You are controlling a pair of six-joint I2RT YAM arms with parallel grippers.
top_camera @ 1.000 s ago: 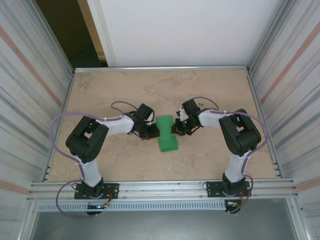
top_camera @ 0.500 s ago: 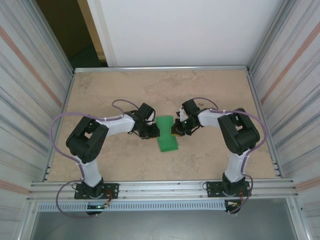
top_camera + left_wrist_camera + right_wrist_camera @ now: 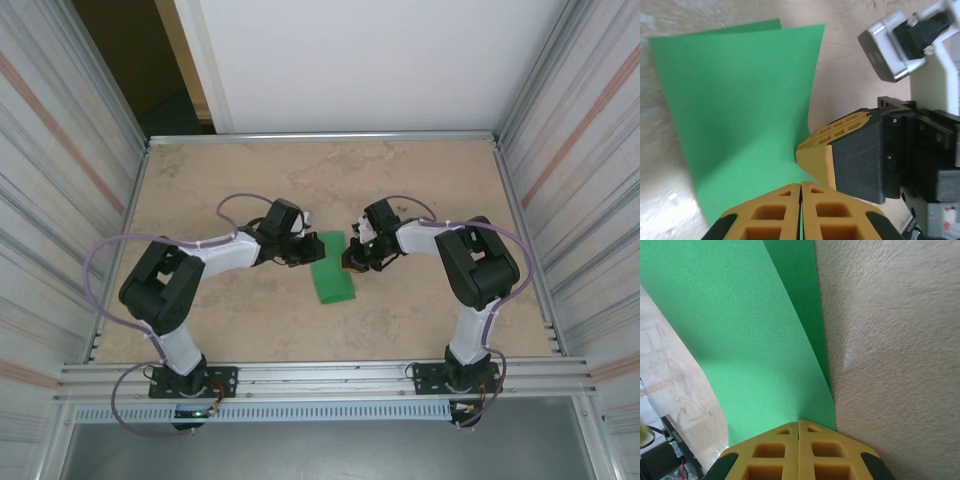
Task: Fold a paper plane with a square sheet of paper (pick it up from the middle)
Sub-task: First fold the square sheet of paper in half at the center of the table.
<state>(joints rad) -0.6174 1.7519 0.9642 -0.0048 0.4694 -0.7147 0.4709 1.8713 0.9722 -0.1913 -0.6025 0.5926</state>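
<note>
**Op 1:** Left side first. What do I log for the left claw (image 3: 801,186)?

**Op 2:** From my console, the pads are pressed together and the seam is closed. Its wrist view shows a thin green line in that seam. I cannot tell whether that is paper pinched or paper lying underneath. The claw is raised above the counter at the left edge of the green sheet (image 3: 331,270).

**Op 1:** Sheet position?

**Op 2:** Middle of the counter (image 3: 420,180), between the two arms on the top view. It reads as a longish strip running toward the arm bases, not a flat square. On both wrist views I note a second, darker layer peeking out behind the upper one, so it is doubled over.

**Op 1:** Lying flat?

**Op 2:** Mostly. Its right edge curls up off the counter where it meets the right claw (image 3: 799,422).

**Op 1:** State of that one?

**Op 2:** Pads together, clamped on the lifted edge. On its own wrist view the sheet runs straight into the tips. From the left wrist camera I see one of its fingers (image 3: 816,156) touching the paper's edge.

**Op 1:** Arms?

**Op 2:** Elbows bent outward, wrists turned in, facing each other across the sheet.
</note>
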